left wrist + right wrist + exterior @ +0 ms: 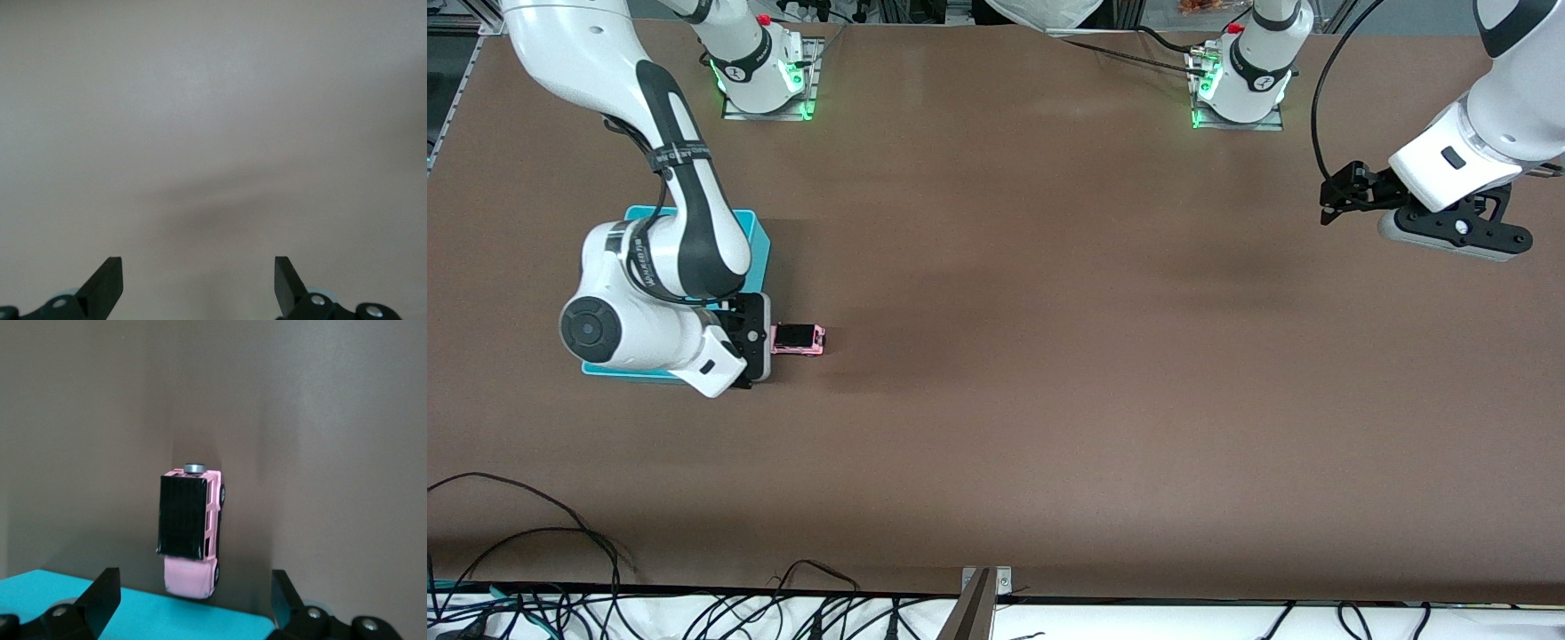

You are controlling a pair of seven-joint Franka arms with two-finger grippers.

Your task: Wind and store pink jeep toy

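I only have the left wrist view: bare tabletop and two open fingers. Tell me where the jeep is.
Observer: The pink jeep toy sits on the table toward the right arm's end, right beside the turquoise bin.
Operator: Report the right gripper.
Observer: The right gripper is open and low over the bin's edge, with the jeep just ahead of its fingers, not touching.
Operator: Give me my own arm's position.
Observer: The left gripper hangs over bare table at the left arm's end, waiting.
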